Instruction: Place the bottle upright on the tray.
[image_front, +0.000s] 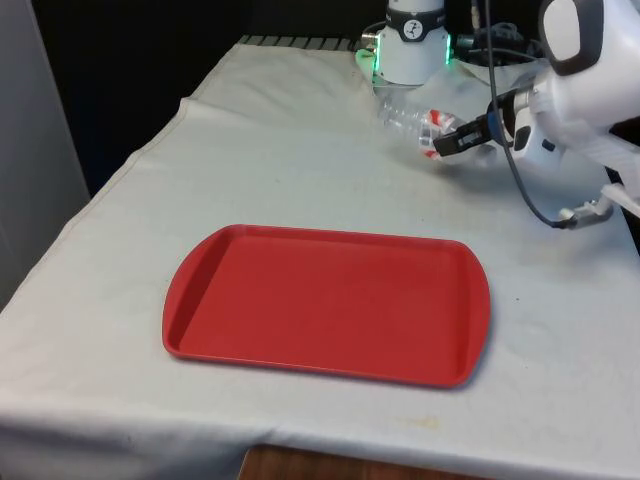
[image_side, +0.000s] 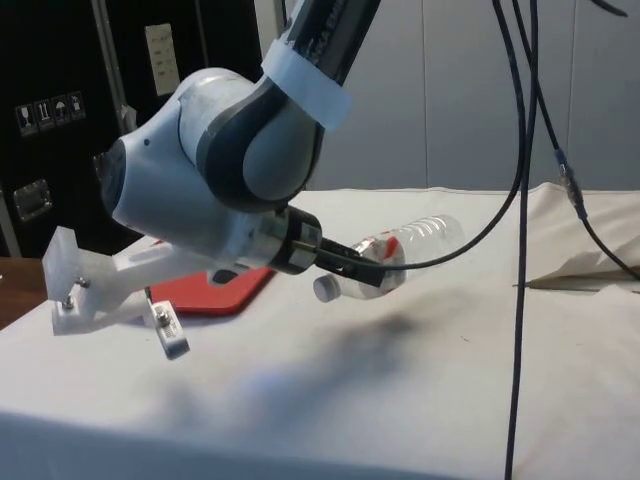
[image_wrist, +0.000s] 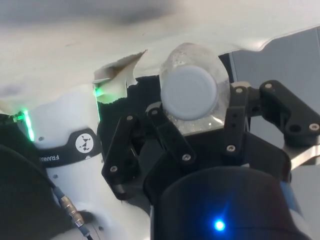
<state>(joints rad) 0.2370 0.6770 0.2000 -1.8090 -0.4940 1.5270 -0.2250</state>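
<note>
Tray (image_front: 325, 305): red, rectangular with rounded corners, flat on the white cloth (image_front: 280, 150) in the near middle of the table, towards the front view's left of the gripper; nothing on it. In the side view a red corner (image_side: 225, 290) visible behind the arm's wrist.

Bottle (image_front: 410, 120): clear plastic, ribbed, with a red-and-white label near the neck and a pale cap; lying on its side, roughly level, not upright. In the front view at the table's far end, well apart from the tray, body pointing towards the robot base (image_front: 412, 45), cap end towards the fingers. In the side view (image_side: 400, 255) raised above the cloth with a soft shadow beneath, cap (image_side: 327, 288) towards the camera's left. In the wrist view (image_wrist: 192, 92) cap face-on, round and pale.

Gripper (image_front: 450, 143): black, closed around the bottle near its neck, one finger on each side; seen in the side view (image_side: 365, 268) clamping the label end, and in the wrist view (image_wrist: 192, 127) with the fingers (image_wrist: 170, 137) drawn in against the bottle's shoulder just behind the cap.

Arm (image_front: 585, 85): white, at the front view's right, above the far end of the table; black cable (image_front: 520, 175) hanging in a loop below the wrist.
</note>
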